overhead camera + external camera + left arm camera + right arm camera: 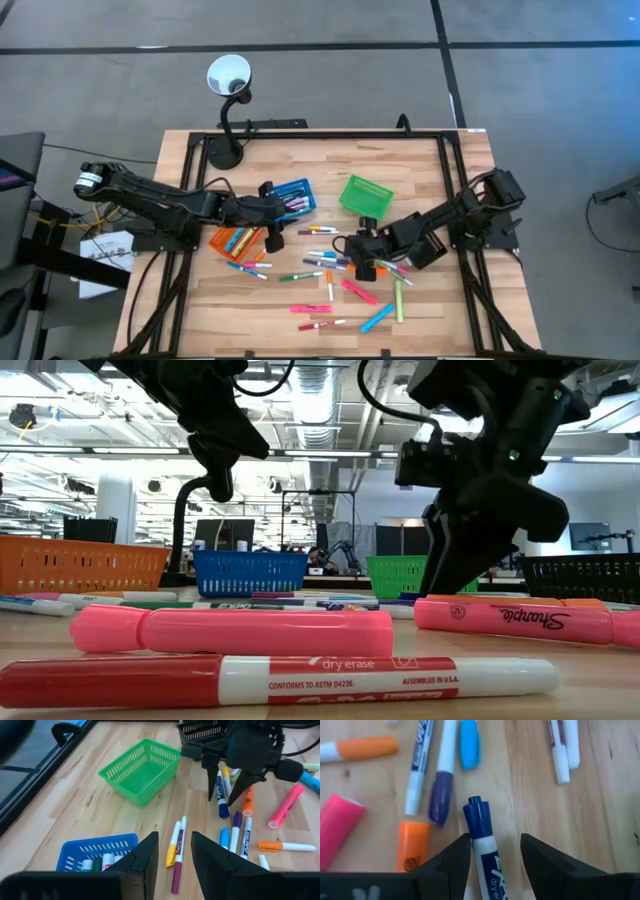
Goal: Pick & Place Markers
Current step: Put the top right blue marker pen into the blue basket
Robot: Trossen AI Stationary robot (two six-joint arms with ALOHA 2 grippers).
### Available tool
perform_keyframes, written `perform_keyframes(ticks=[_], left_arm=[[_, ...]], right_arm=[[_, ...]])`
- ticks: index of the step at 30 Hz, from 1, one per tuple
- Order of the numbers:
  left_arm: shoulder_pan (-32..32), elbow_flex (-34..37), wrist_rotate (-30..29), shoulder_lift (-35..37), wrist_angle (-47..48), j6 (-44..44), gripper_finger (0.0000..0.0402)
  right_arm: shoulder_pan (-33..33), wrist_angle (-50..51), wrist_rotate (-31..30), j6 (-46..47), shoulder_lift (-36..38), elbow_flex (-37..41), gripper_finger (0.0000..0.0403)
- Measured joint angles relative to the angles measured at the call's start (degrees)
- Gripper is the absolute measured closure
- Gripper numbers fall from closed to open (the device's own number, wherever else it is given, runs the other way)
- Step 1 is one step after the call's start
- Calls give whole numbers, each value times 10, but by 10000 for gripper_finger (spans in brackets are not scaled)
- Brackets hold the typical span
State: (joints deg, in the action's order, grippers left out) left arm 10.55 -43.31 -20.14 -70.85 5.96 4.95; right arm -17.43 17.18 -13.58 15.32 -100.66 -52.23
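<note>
Over on the left side of the desk (200, 300), the left gripper (272, 212) hangs just above the blue basket (292, 196), beside the orange basket (236, 240). Its two fingers (145, 857) stand apart with nothing between them; a few pens already lie in both baskets.

The markers (330, 280) are strewn across the middle of the desk toward its near edge, several touching or crossing. The green basket (364, 195) sits behind them, toward the far edge.

To the right of centre, the right gripper (366, 243) is down among the pile, jaws parted on either side of a white-barrelled marker with a dark blue cap (481, 832). Whether the fingers are pressing the barrel yet, I cannot tell; the pen looks to lie flat on the wood.

These pens should be light and stiff, with smooth round plastic barrels that would likely roll or squirt sideways if pinched off-centre. I would take one across the middle of the barrel, square to its length, clear of its neighbours.
</note>
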Motion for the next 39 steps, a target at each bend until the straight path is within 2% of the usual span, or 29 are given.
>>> perform_keyframes(ticks=[4,16,21,26,31,36,39], left_arm=[[0,0,0,0,0,3,289],[0,0,1,0,0,16,289],[0,0,-1,0,-1,15,289],[1,1,-40,27,0,13,289],[15,1,-43,99,-1,-16,289],[37,0,-43,151,0,-37,289],[44,0,-43,153,4,-47,289]], right_arm=[[4,7,3,1,-3,0,259],[30,-12,19,-24,-43,-8,353],[29,-29,2,-53,-11,-15,348],[49,-166,-94,-152,16,-20,320],[111,-327,-45,-259,1,-28,335],[167,-308,24,-326,-46,-104,344],[186,-309,34,-367,-90,-170,337]])
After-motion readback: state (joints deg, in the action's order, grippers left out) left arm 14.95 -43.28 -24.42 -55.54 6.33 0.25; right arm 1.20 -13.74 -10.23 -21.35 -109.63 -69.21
